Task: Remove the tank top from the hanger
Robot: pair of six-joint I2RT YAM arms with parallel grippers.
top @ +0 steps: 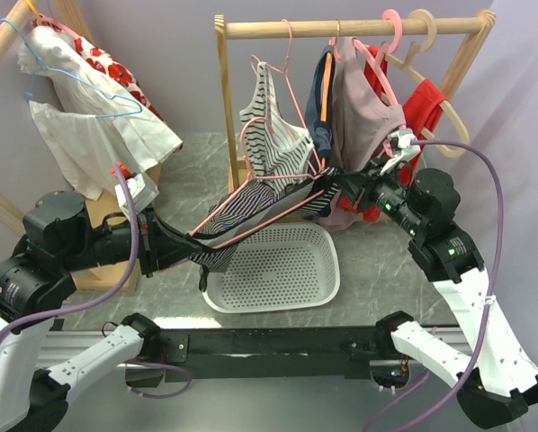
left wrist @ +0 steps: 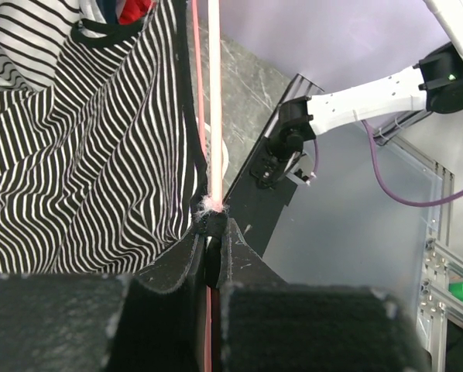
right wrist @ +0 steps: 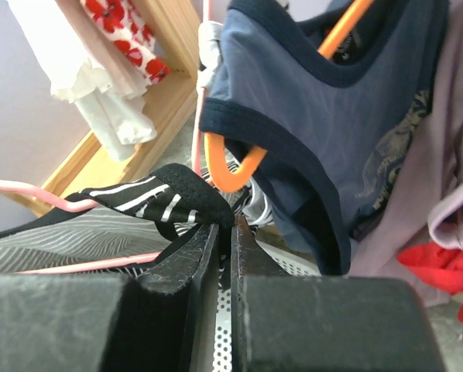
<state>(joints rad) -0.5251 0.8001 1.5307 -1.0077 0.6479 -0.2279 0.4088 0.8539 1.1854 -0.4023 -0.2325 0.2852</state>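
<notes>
Pinching thin pink hanger [left wrist: 214,116], left hand [left wrist: 214,235], right hand [right wrist: 226,230] nipping striped tank top [right wrist: 160,198]

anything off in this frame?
The pink hanger is askew: it slants down over the white basket, its low end clamped in the left claw. The right claw pinches the black strap of the striped tank top. No damage or spills visible.

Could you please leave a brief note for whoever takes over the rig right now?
Left gripper: shut on the pink hanger.
Right gripper: shut on a black-edged strap of the striped tank top.
Hanger and top stretch between the two grippers above the white basket.
Done: both grips.
To do: pull the straps off the hanger; the top is still on it.
</notes>
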